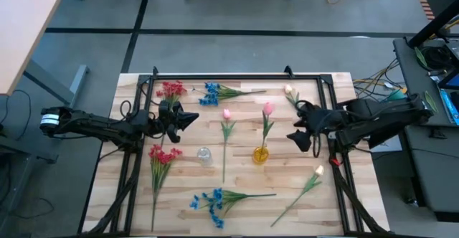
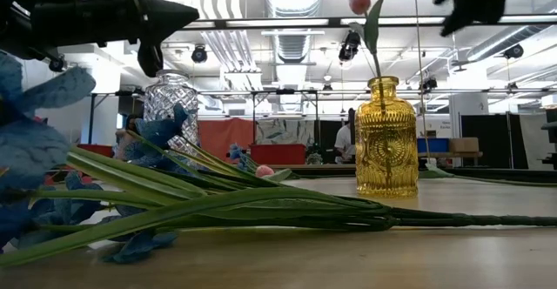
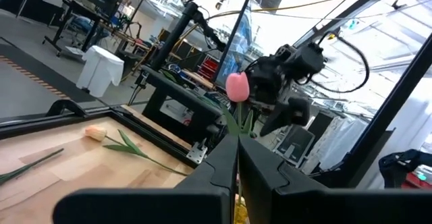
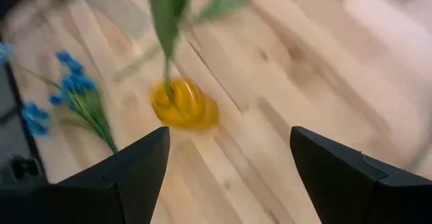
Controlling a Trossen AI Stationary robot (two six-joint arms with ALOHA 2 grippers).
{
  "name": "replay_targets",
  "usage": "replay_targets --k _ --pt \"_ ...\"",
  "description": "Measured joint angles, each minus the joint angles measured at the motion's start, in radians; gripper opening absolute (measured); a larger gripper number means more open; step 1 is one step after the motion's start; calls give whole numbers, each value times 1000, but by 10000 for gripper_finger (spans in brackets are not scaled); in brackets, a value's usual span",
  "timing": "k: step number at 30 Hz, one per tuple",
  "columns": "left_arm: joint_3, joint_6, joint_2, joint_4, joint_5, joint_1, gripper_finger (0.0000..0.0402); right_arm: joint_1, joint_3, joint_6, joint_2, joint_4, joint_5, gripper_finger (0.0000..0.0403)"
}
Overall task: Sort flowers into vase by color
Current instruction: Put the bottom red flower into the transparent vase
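Flowers: one pink tulip (image 1: pixel 268 110) standing upright in the yellow glass vase (image 1: pixel 261 154) near the middle of the wooden table (image 1: pixel 287 209), stem down the neck, bud well above the rim (image 2: pixel 359 0). Second pink tulip (image 1: pixel 226 114) lying flat just left of that vase. Clear glass vase (image 1: pixel 204 155) further left, holding nothing. Red sprays (image 1: pixel 171 89) at the far left edge, another red bunch (image 1: pixel 163 154) lying lower on the left side. Blue spray (image 1: pixel 211 93) beside the upper red one, a second blue spray (image 1: pixel 213 201) along the near edge. Cream tulip (image 1: pixel 290 90) at the far right corner, another cream tulip (image 1: pixel 318 170) lying near the right front.

Right gripper (image 1: pixel 300 136) hovering right of the yellow vase, fingers wide apart, nothing between them; vase and green stem seen below through the gap (image 4: pixel 184 105).

Left gripper (image 1: pixel 185 119) raised over the table's left half, between the red sprays, fingers pressed together and holding nothing.
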Motion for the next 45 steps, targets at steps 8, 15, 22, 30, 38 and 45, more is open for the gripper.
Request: replay_targets --k 8,15,22,30,38,45 --pt "243 -20 3 -487 -4 -46 0 0 -128 60 11 -31 -110 285" --pt "566 -216 14 -1280 -193 -124 0 7 -240 128 10 -37 -157 274" --pt "702 -437 87 -1598 -289 -271 0 10 -294 145 11 -37 -162 265" --pt "717 -648 147 -1662 -278 -387 0 11 -297 81 11 -37 -195 263" --pt "717 -997 195 -1792 -113 -490 0 11 -297 -8 11 -37 -208 266" --pt "717 -1213 271 -1855 -60 -575 0 11 -297 -37 11 -37 -206 270"
